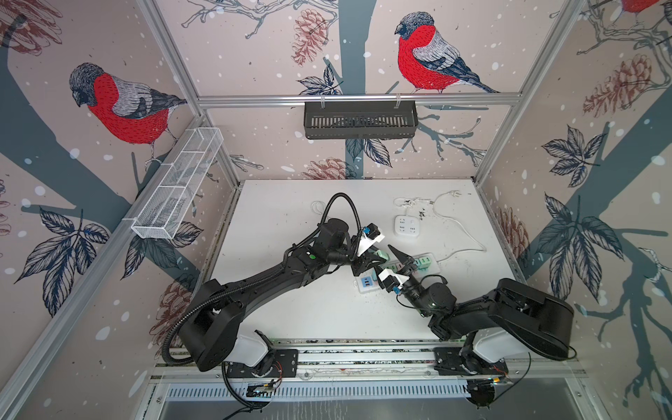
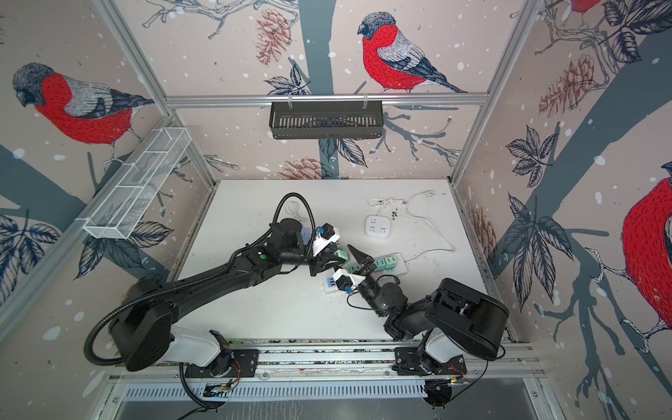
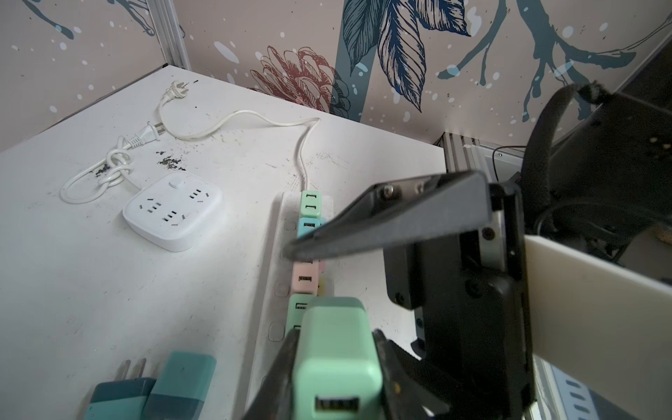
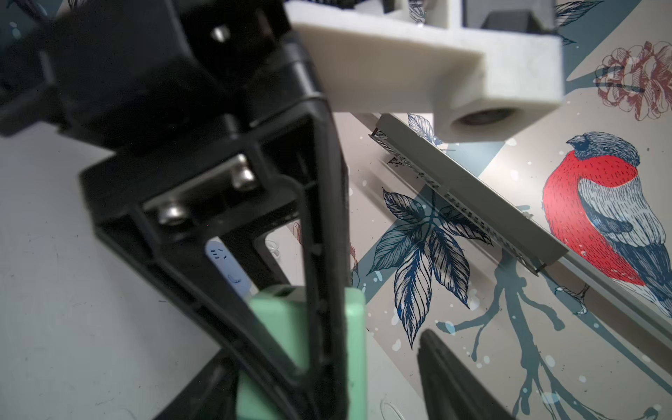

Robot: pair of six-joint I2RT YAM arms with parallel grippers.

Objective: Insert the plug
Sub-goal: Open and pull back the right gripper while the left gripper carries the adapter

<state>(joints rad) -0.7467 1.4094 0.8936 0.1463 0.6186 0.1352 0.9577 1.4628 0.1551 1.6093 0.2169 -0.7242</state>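
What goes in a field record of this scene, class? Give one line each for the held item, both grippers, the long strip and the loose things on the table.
Held item: mint green plug, USB port toward the left wrist camera
Left gripper: shut on the mint green plug
Right gripper: open, empty, over the long power strip
Long power strip: white, on the table, coloured plugs already in a row of its sockets
Loose items: two teal plugs beside the strip; square white socket block with knotted cord
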